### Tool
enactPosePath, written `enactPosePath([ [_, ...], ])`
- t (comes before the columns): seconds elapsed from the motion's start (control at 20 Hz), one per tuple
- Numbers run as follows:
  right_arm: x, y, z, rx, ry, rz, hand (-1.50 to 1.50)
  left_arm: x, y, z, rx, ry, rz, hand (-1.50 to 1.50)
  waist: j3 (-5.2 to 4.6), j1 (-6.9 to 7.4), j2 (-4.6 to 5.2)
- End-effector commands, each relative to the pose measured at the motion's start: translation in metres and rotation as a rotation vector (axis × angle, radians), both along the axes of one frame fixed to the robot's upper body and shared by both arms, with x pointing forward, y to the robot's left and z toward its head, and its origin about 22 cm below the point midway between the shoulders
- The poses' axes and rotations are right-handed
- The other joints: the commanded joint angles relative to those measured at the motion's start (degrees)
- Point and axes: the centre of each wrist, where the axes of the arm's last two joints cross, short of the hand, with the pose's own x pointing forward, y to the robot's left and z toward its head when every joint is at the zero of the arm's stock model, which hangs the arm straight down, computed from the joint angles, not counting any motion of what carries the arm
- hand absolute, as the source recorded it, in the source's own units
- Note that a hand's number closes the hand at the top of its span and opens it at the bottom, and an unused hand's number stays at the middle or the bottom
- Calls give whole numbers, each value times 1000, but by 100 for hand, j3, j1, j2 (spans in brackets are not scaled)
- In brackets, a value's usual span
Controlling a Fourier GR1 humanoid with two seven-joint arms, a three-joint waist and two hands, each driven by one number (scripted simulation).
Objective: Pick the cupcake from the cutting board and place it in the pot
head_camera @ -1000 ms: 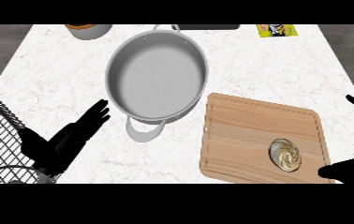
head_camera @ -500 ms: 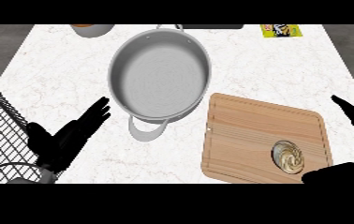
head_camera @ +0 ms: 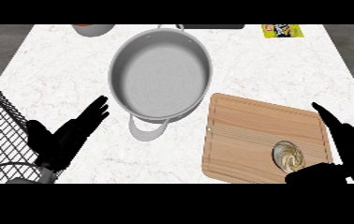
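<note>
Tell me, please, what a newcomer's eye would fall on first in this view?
Probably the big grey pot, empty at the counter's centre. Next, the wooden cutting board at lower right, with the cupcake near its front corner, and the right robot hand open beside the cupcake.

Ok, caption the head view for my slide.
Right hand open around the cupcake on the cutting board; empty pot waits; left hand rests open.

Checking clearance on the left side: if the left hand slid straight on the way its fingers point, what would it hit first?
Probably the pot. The left hand is open, fingers pointing up and to the right, towards the pot's near handle and wall. Its height above the counter is unclear.
</note>
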Motion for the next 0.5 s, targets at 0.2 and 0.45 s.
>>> enactPosePath([
  [0.2,2,0,-27,-133,145,-121,-150,9,-39,0,-101,-35,42,0,-20,-77,-6],
  [0.45,-2,9,-39,-117,149,-109,-150,17,-56,10,-114,-25,65,0,-16,-86,-10],
])
